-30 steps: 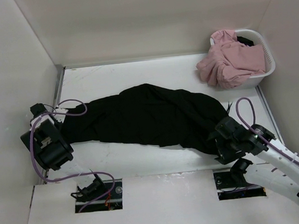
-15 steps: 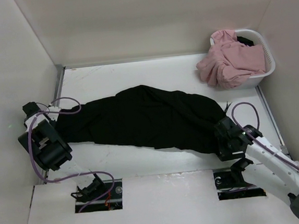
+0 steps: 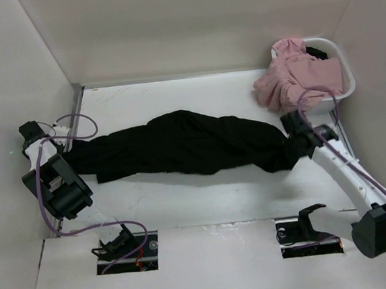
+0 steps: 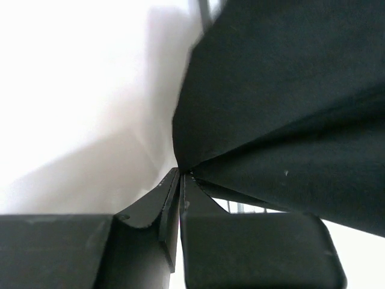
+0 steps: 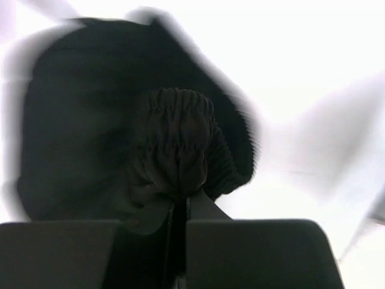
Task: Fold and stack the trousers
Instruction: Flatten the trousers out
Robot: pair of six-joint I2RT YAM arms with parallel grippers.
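Black trousers [image 3: 179, 142] stretched | L gripper [image 4: 179, 174] pinches cloth edge | R gripper [image 5: 178, 201] pinches waistband

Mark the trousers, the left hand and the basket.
trousers [image 3: 186, 142], top external view, middle of the black cloth
left hand [image 4: 180, 176], left wrist view, between its pinched fingertips
basket [image 3: 347, 70], top external view, white right rim

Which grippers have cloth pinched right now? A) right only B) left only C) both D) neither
C: in the left wrist view the left gripper is shut on a corner of the black trousers. In the right wrist view the right gripper is shut on a gathered, ribbed end of them. From above, the cloth spans between the two.
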